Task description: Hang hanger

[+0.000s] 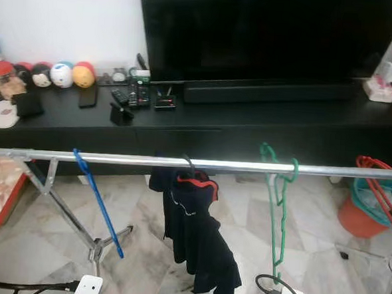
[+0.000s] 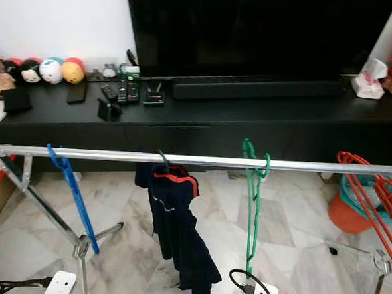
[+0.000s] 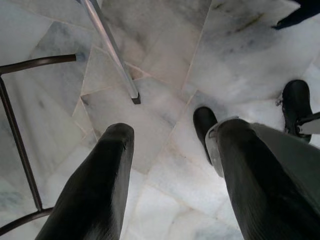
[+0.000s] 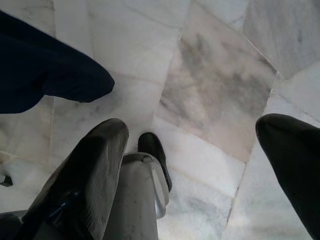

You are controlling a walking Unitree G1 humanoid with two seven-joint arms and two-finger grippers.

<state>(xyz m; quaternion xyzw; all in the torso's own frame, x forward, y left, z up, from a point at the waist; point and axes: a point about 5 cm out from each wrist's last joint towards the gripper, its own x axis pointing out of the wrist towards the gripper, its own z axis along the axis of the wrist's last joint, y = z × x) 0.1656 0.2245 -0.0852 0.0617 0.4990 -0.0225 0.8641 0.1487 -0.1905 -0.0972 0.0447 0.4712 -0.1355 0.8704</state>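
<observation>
A silver clothes rail (image 1: 115, 159) runs across in front of me. On it hang a blue hanger (image 1: 98, 201) at the left, a black hanger with a dark navy garment (image 1: 193, 240) in the middle, and a green hanger (image 1: 277, 198) to the right. Several red hangers (image 1: 383, 188) hang at the far right end. My left gripper (image 3: 170, 165) is open and empty, pointing down at the marble floor beside a rack leg (image 3: 112, 50). My right gripper (image 4: 192, 155) is also open and empty above the floor, near the garment's hem (image 4: 45, 75).
Behind the rail stands a long black TV bench (image 1: 251, 117) with a large TV (image 1: 269, 31), remotes and round plush toys (image 1: 60, 74). An orange bucket (image 1: 358, 213) sits on the floor at the right. Cables and white arm parts lie low in front. The rack's legs (image 1: 71, 223) spread at the left.
</observation>
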